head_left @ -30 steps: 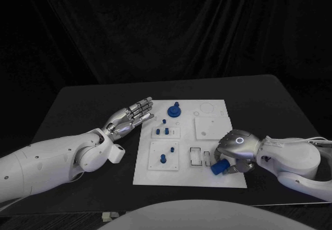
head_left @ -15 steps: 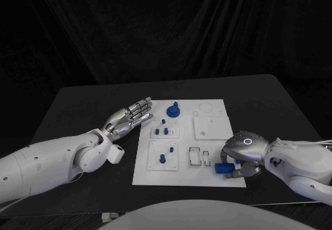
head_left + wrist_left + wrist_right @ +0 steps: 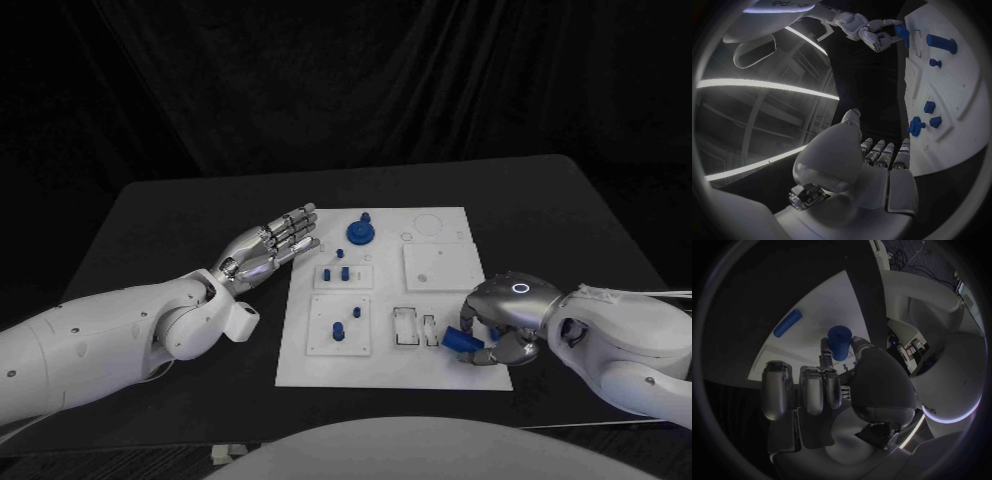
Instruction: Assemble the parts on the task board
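Note:
The white task board [image 3: 440, 268] lies mid-table. My right hand [image 3: 502, 318] is over its front right corner and pinches a blue cylinder [image 3: 464, 341] just right of two rectangular slots [image 3: 414, 327]. In the right wrist view the cylinder [image 3: 839, 342] stands between thumb and finger above the board, with another blue part [image 3: 787, 323] lying farther off. My left hand [image 3: 274, 246] hovers palm sideways with fingers straight beside the board's left edge, holding nothing. A round knobbed blue part [image 3: 361, 232], small pegs [image 3: 336, 272] and a longer piece [image 3: 340, 330] sit on the board's left half.
The black table [image 3: 173, 210] runs wide around the board. In the left wrist view my left hand [image 3: 876, 165] hovers next to the board [image 3: 954, 100], and the right hand [image 3: 873, 35] with its blue cylinder [image 3: 901, 32] is at the board's far end.
The right hand has turned and shifted slightly over the board's front right corner, lifting the blue cylinder closer to the slots. The left arm has not moved.

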You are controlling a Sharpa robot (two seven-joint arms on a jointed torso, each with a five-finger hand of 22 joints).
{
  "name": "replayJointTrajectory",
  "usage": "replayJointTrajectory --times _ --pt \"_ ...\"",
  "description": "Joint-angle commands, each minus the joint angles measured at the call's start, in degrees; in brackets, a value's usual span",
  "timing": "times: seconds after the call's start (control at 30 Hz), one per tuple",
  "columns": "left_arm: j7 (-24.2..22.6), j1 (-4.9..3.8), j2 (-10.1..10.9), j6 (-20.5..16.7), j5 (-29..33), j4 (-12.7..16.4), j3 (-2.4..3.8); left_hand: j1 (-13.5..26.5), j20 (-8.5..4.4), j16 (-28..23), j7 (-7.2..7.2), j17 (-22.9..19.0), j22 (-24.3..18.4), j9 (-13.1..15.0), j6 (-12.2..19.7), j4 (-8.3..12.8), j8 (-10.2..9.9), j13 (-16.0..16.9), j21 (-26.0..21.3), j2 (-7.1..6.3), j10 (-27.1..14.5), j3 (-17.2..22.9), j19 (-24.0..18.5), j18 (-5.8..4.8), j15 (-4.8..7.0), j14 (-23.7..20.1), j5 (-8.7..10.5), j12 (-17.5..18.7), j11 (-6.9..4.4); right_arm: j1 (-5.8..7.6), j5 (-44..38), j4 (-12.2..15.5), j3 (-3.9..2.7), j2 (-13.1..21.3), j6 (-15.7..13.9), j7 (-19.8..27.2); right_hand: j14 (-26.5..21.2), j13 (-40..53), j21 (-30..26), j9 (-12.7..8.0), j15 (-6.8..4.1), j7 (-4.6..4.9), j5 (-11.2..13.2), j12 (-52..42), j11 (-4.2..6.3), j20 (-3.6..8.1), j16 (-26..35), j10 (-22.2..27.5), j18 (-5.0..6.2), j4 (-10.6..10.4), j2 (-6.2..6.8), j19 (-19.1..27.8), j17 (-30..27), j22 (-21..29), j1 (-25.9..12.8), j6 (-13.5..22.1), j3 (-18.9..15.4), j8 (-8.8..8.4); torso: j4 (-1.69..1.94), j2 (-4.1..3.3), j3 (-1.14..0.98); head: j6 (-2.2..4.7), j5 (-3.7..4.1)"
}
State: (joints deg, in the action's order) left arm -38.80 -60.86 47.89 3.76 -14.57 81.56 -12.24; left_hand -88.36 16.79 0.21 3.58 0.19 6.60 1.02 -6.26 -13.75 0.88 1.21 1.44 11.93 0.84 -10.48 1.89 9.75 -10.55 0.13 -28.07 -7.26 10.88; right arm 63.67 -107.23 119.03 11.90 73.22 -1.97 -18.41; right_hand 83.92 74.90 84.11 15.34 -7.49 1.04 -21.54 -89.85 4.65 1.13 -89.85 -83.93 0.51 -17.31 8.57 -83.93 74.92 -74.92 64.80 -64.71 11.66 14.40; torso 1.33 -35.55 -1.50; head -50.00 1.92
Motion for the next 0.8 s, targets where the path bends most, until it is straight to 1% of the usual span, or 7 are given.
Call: replayJointTrajectory --times 0.03,0.17,0.2,0.37,0.47,0.7,0.8 --pt "-0.7 0.08 -0.1 0.6 0.4 0.1 0.05 -0.6 0.07 0.0 0.38 0.0 0.1 0.1 -0.1 0.4 0.2 0.1 0.4 0.1 -0.1 0.0 0.3 -0.26 -0.41 0.1 -0.28 -0.3 0.39 0.04 10.7 -0.5 -0.03 -0.5 -3.5 -8.7 6.1 15.1 -0.7 3.4 0.54 -0.2 -1.6 -0.2 -0.63 -0.63 -0.1 -6.1 1.25 0.7 -1.67 -2.6 15.1 -12.7 0.3 -0.5 1.9 0.63 -0.01 -0.01 0.0 0.0 0.02" --pt "-0.7 0.08 -0.2 0.7 0.4 0.1 0.05 -0.6 0.07 0.0 0.38 0.0 0.1 0.1 -0.1 0.4 0.2 0.1 0.4 0.1 -0.1 0.0 0.3 -0.26 -0.41 0.1 -0.28 -0.3 0.39 0.04 15.5 -1.0 -0.03 -1.2 -4.8 -11.7 6.1 15.1 -1.4 3.9 0.75 0.11 -4.0 -0.2 -0.91 -0.85 -0.1 -6.1 1.41 0.8 -2.44 -2.4 15.1 -12.5 -0.2 -0.3 2.7 0.8 0.02 -0.02 -0.01 0.0 0.02" --pt "-0.7 0.08 -0.2 0.7 0.4 0.1 0.05 -0.6 0.07 0.0 0.38 0.0 0.1 0.1 -0.1 0.4 0.2 0.1 0.4 0.1 -0.1 0.0 0.3 -0.26 -0.41 0.1 -0.28 -0.3 0.39 0.04 16.6 -1.1 -0.03 -1.3 -5.1 -12.2 6.1 15.1 -1.8 4.2 0.93 0.35 -5.6 -0.2 -1.19 -1.0 -0.1 -6.1 1.49 0.7 -3.12 -2.3 15.1 -12.3 -1.1 -0.1 3.2 0.86 0.03 -0.02 -0.01 0.0 0.05" --pt "-0.7 0.09 -0.2 0.7 0.4 0.1 0.05 -0.6 0.07 0.0 0.38 0.0 0.1 0.1 -0.1 0.4 0.2 0.1 0.4 0.1 -0.1 0.0 0.3 -0.26 -0.41 0.1 -0.28 -0.3 0.39 0.04 22.9 -1.8 -0.03 -2.1 -7.2 -14.6 6.1 15.1 -2.4 4.8 1.39 0.55 -9.7 -0.2 -1.79 -1.37 -0.1 -6.1 1.63 0.8 -4.12 -2.1 15.1 -12.1 -2.3 0.1 4.6 1.13 0.02 -0.02 0.0 0.0 0.13" --pt "-0.7 0.09 -0.2 0.7 0.4 0.2 0.05 -0.6 0.07 0.0 0.38 0.0 0.1 0.1 -0.1 0.4 0.2 0.1 0.4 0.1 -0.1 0.0 0.3 -0.26 -0.41 0.1 -0.28 -0.3 0.39 0.04 25.6 -2.1 -0.03 -2.4 -8.2 -15.3 6.1 15.1 -2.8 5.1 1.62 0.77 -11.3 -0.2 -2.04 -1.61 -0.1 -6.1 1.7 0.8 -4.4 -2.0 15.1 -12.0 -3.3 0.6 5.3 1.06 0.02 -0.02 0.0 0.0 0.08" --pt "-0.6 0.09 -0.3 0.8 0.4 0.0 0.05 -0.6 0.07 0.0 0.38 0.0 0.1 0.1 -0.1 0.4 0.2 0.1 0.4 0.1 -0.1 0.0 0.3 -0.26 -0.41 0.1 -0.28 -0.3 0.39 0.06 32.3 -3.7 -0.04 -3.6 -11.6 -16.7 6.1 15.1 -3.0 5.4 1.88 1.14 -12.3 -0.2 -2.39 -1.84 -0.1 -6.1 1.75 0.9 -4.53 -1.9 15.1 -12.0 -4.5 1.6 5.7 0.77 0.01 -0.01 0.0 0.0 0.25" --pt "-0.5 0.09 -0.4 1.0 0.4 0.0 0.05 -0.6 0.07 0.0 0.42 0.0 0.1 0.1 0.0 0.5 0.2 0.1 0.4 0.14 -0.1 0.0 0.3 -0.29 -0.38 0.1 -0.32 -0.3 0.35 0.09 34.9 -4.6 -0.04 -4.6 -11.9 -16.8 6.1 15.1 -3.9 5.7 2.22 1.56 -12.0 -0.2 -2.78 -2.16 -0.1 -6.1 1.95 0.9 -3.73 -1.6 15.1 -11.7 -6.6 2.7 5.1 0.53 0.0 -0.01 0.0 0.0 0.3"
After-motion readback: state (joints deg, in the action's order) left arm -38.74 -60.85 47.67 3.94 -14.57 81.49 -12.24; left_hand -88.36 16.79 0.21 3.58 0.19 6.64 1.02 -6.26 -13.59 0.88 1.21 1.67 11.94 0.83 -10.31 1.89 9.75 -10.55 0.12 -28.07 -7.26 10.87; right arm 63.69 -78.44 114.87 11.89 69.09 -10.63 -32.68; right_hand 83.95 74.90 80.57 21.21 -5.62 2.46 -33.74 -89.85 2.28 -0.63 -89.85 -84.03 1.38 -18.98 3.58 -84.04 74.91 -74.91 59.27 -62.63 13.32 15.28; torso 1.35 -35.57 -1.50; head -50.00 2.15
